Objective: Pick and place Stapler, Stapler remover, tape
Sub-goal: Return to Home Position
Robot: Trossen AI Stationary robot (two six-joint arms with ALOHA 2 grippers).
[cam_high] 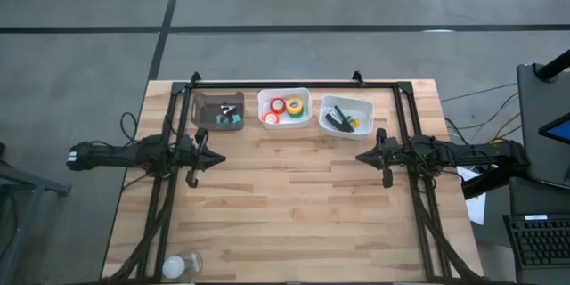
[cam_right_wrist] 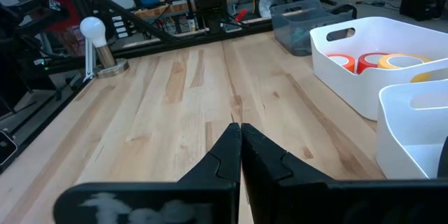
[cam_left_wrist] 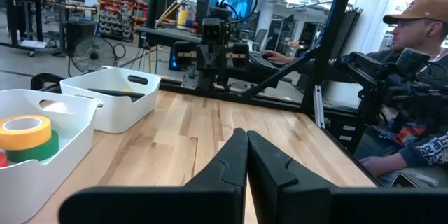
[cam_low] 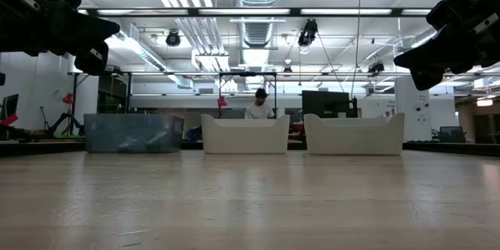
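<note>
1. Black stapler (cam_high: 337, 122) lay in the right white bin (cam_high: 367, 107) on the tabletop's (cam_high: 285, 205) far edge, toward the far right corner. Its long axis slanted from the bin's far-left to its near-right; which end was the nose could not be told.
2. Tape (cam_high: 294, 105) rolls in red, green and yellow sat in the middle white bin (cam_high: 287, 126) on the same far edge.
3. A dark bin (cam_high: 205, 107) stood beside it, toward the far left corner, holding small blue and black items.
4. The left gripper (cam_high: 216, 158) hung raised toward the left edge, fingers pressed together on nothing.
5. The right gripper (cam_high: 362, 156) hung toward the right edge, likewise closed and empty, its tip facing the other.
</note>
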